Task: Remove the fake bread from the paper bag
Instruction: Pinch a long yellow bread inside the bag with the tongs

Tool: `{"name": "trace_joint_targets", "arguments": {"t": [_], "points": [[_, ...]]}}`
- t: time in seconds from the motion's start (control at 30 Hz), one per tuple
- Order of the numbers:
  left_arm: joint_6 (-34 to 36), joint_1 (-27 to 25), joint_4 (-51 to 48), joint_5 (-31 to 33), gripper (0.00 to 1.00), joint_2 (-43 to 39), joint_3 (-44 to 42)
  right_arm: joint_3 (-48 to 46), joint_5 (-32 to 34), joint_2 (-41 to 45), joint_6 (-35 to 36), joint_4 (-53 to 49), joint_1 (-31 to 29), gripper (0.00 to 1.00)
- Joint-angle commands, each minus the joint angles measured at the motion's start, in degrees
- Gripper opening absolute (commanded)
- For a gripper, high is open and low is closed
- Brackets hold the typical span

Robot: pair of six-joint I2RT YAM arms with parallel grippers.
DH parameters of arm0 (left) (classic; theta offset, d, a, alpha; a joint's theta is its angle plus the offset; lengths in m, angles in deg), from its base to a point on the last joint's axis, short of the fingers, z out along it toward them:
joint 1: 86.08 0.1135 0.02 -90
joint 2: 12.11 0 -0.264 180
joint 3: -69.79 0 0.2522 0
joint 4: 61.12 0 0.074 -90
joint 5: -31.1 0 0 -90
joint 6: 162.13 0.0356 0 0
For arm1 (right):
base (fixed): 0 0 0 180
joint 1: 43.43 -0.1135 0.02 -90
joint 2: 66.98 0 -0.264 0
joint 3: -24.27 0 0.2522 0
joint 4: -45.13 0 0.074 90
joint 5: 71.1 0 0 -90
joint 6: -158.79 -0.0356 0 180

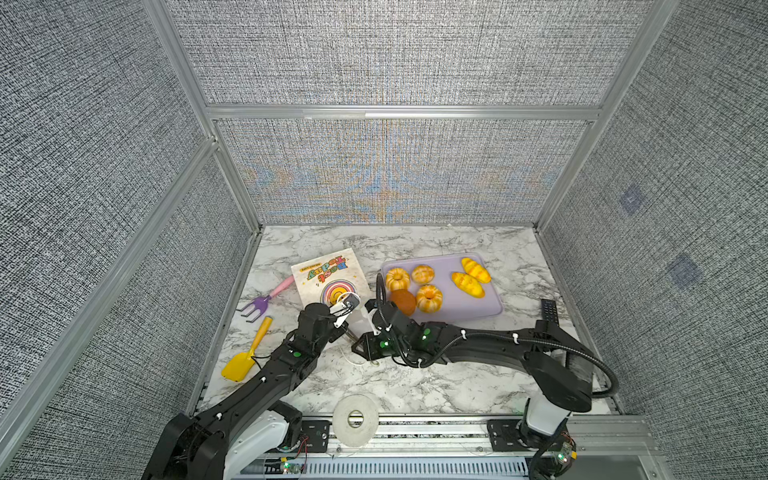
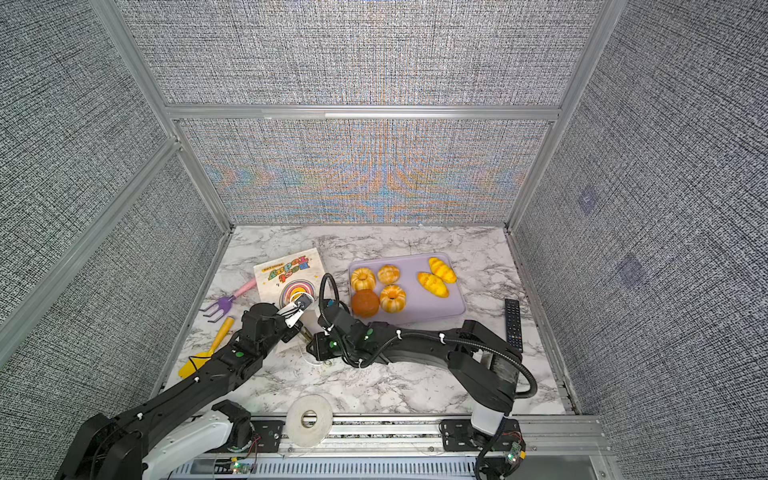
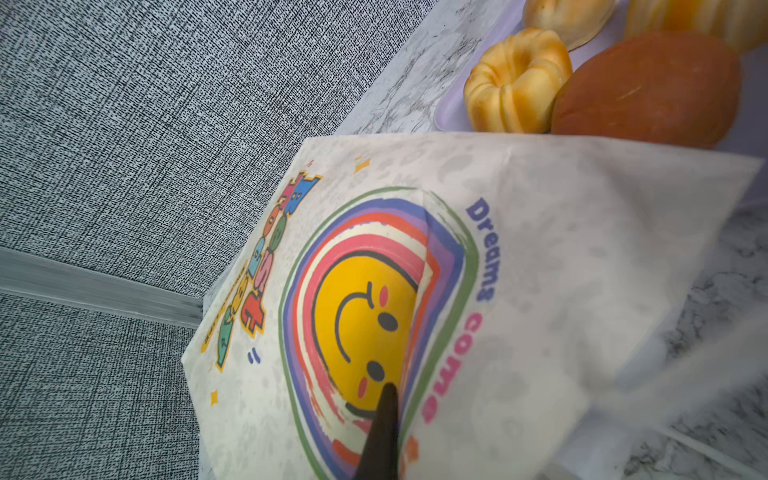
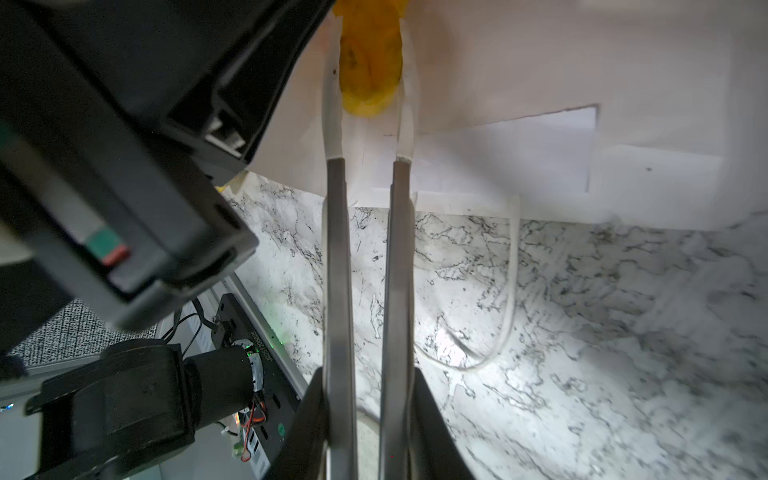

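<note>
Top views look down; wrist views hug the paper bag [image 3: 540, 270].

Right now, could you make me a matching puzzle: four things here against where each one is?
Things: 1 paper bag; 2 striped rolls; 3 yellow shovel; 4 yellow bread piece.
Places: A on the lilac tray; B held in the right hand; C pinched by the left hand; D lying untouched on the marble table.
Pairs: 1-C, 2-A, 3-D, 4-B.

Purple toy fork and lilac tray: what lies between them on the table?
The paper bag, print side up, lies between the fork and tray; both top views show it.
</note>
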State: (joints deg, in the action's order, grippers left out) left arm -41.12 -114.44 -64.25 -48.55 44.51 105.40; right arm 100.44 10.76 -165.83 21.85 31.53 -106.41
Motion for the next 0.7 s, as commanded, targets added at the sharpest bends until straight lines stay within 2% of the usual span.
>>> {"name": "trace_joint_targets", "arguments": {"t": [0.0, 0.17, 0.67], "points": [[-0.9, 0.02, 0.79, -0.8, 0.0, -0.24, 0.0, -1.16, 0.58, 1.78, 0.37, -1.05, 0.57, 0.0], [-1.01, 0.02, 1.12, 0.55, 0.0, -0.2, -0.05, -3.0, -1.61, 4.35, -1.0, -2.71, 0.29, 0.0], [-1.62, 0.03, 2.4, 1.76, 0.0, 0.65, 0.48, -12.13, -0.93, 12.39, -3.2, -1.31, -1.31, 0.0]]}}
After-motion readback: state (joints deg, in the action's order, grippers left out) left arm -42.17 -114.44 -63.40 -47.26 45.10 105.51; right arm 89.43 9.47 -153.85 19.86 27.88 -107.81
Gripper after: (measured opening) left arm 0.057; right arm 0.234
